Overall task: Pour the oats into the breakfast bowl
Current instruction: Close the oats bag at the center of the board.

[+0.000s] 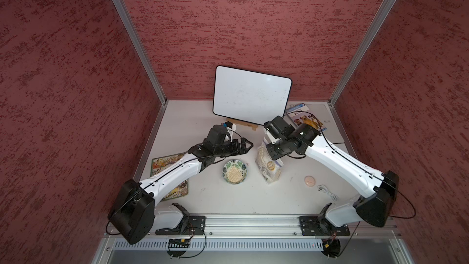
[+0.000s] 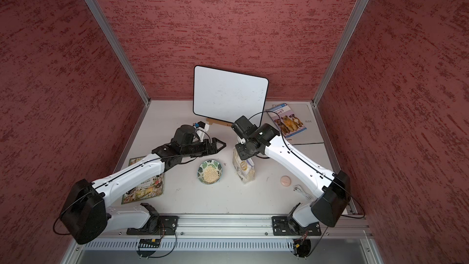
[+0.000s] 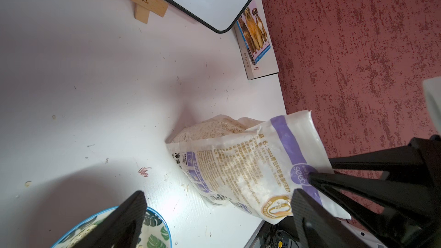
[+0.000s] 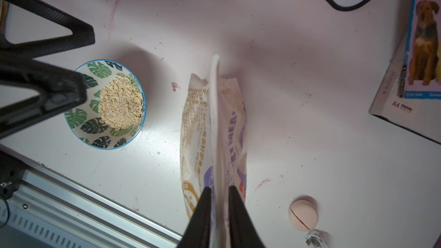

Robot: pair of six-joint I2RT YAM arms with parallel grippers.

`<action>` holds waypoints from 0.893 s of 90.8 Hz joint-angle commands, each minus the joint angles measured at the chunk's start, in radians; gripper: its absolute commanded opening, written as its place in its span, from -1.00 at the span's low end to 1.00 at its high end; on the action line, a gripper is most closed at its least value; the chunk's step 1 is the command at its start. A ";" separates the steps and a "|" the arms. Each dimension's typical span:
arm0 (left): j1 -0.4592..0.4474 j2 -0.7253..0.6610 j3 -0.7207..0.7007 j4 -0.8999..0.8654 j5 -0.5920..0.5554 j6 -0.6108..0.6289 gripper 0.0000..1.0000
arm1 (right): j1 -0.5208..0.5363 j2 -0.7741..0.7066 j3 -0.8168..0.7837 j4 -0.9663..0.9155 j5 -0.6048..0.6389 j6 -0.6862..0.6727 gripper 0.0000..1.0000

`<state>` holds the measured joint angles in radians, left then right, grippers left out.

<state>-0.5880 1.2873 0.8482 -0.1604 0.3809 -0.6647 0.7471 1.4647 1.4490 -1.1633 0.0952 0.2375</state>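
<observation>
The oats pouch [image 1: 269, 167] [image 2: 244, 170] stands upright on the white table, just right of the breakfast bowl [image 1: 234, 171] [image 2: 210, 171]. The leaf-patterned bowl [image 4: 95, 125] holds a heap of pale oats [image 4: 120, 103]. My right gripper [image 4: 220, 188] [image 1: 270, 148] comes down from above, shut on the pouch's flat top seam [image 4: 216, 115]. My left gripper [image 1: 247, 146] [image 3: 218, 193] hovers open behind the bowl with nothing between its fingers. In the left wrist view the pouch [image 3: 238, 168] is ahead of it and the bowl's rim [image 3: 164, 225] is beside one finger.
A whiteboard [image 1: 251, 95] on a wooden stand leans at the back. A dog book [image 1: 305, 119] lies on a grey folder at the back right. A pink disc [image 1: 310, 181] and a white cable [image 1: 327, 191] lie right of the pouch. A picture book [image 1: 162, 166] lies under the left arm.
</observation>
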 commanded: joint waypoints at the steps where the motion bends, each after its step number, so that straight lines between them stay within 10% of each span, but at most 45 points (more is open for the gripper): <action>1: 0.005 -0.030 -0.015 -0.007 -0.016 0.003 0.97 | -0.008 -0.058 -0.013 -0.027 0.001 0.016 -0.35; 37: 0.005 -0.068 -0.029 -0.029 -0.040 0.003 0.97 | 0.009 -0.107 -0.094 -0.018 -0.049 0.066 -0.37; 61: 0.004 -0.081 -0.032 -0.040 -0.044 -0.001 0.97 | 0.015 -0.102 -0.107 -0.013 -0.057 0.071 -1.00; 81: 0.005 -0.120 -0.041 -0.060 -0.077 0.006 0.97 | 0.026 -0.146 -0.094 -0.011 -0.013 0.075 -1.00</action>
<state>-0.5880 1.2011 0.8211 -0.2043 0.3336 -0.6651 0.7635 1.3636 1.3560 -1.1713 0.0513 0.3027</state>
